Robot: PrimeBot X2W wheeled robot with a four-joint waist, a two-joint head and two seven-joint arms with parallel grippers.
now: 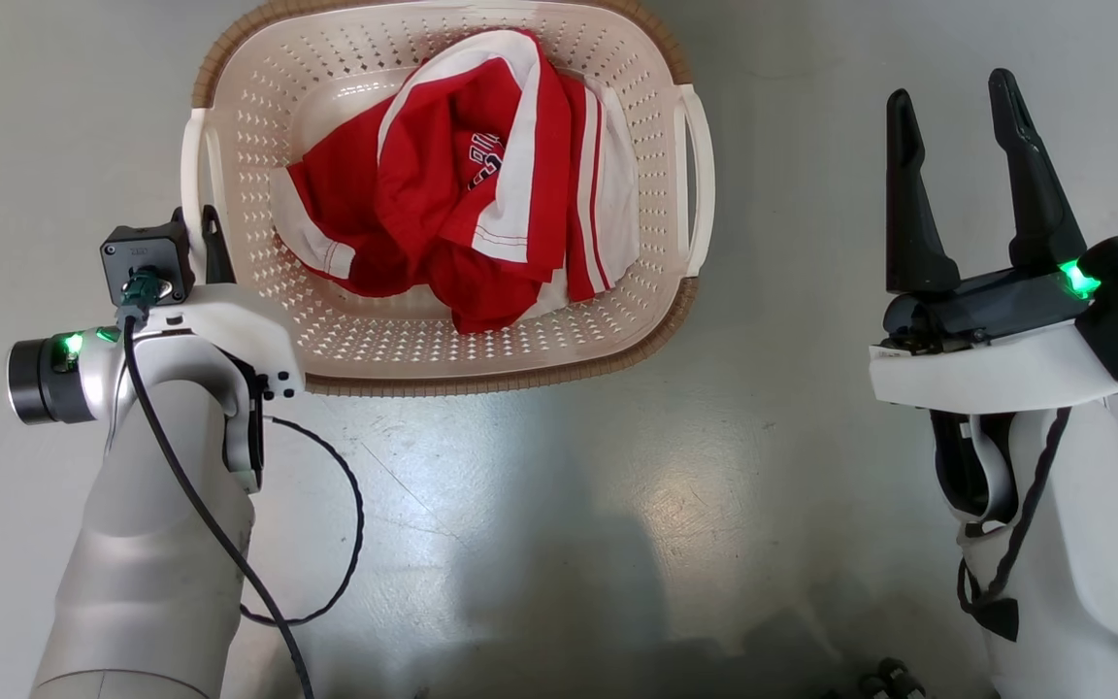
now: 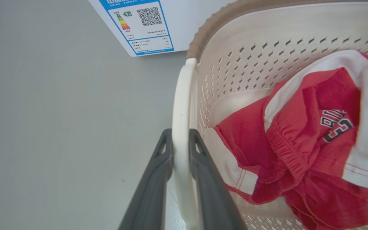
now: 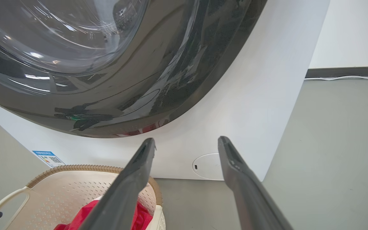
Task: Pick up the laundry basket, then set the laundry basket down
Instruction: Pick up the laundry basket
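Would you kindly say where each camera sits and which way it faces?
Head view: on the head, looking down at the laundry basket; left gripper and right gripper show.
Left wrist view: along the left gripper, shut on the basket's white handle.
Right wrist view: along the open right gripper, toward the washer.
All share the basket and red garment.

Grey floor; laundry basket on it; white washer standing just behind.

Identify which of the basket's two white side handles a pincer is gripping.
The left handle of the laundry basket: the left pincer is shut on it, one finger each side. The right handle is free; the open right pincer stands apart from it.
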